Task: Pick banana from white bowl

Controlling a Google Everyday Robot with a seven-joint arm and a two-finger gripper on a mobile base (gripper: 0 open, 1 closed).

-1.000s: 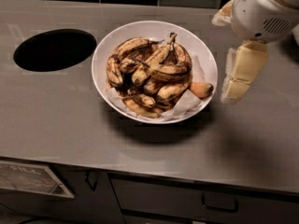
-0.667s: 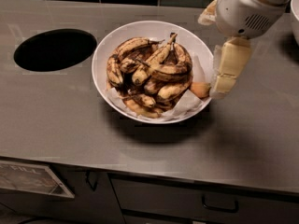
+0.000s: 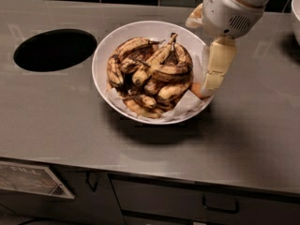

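The white bowl [image 3: 105,55] sits in the middle of the grey counter, lined with crumpled white paper and heaped with several overripe bananas. One curved brown-blotched banana [image 3: 168,71] lies on top of the pile, with a dark stem pointing up beside it. My gripper [image 3: 212,81] hangs from the white wrist at the upper right. It is over the bowl's right rim, just right of the pile and apart from the bananas. A small smooth orange piece [image 3: 196,89] lies right under it.
A round black hole [image 3: 54,48] opens in the counter [image 3: 56,116] left of the bowl. Another white bowl [image 3: 296,8] shows at the far right edge. Dark tiles run along the back. Drawers with a handle [image 3: 220,205] lie below the front edge.
My gripper has moved left from beside the bowl to over its right rim, closer to the bananas. The bowl and bananas have not moved.
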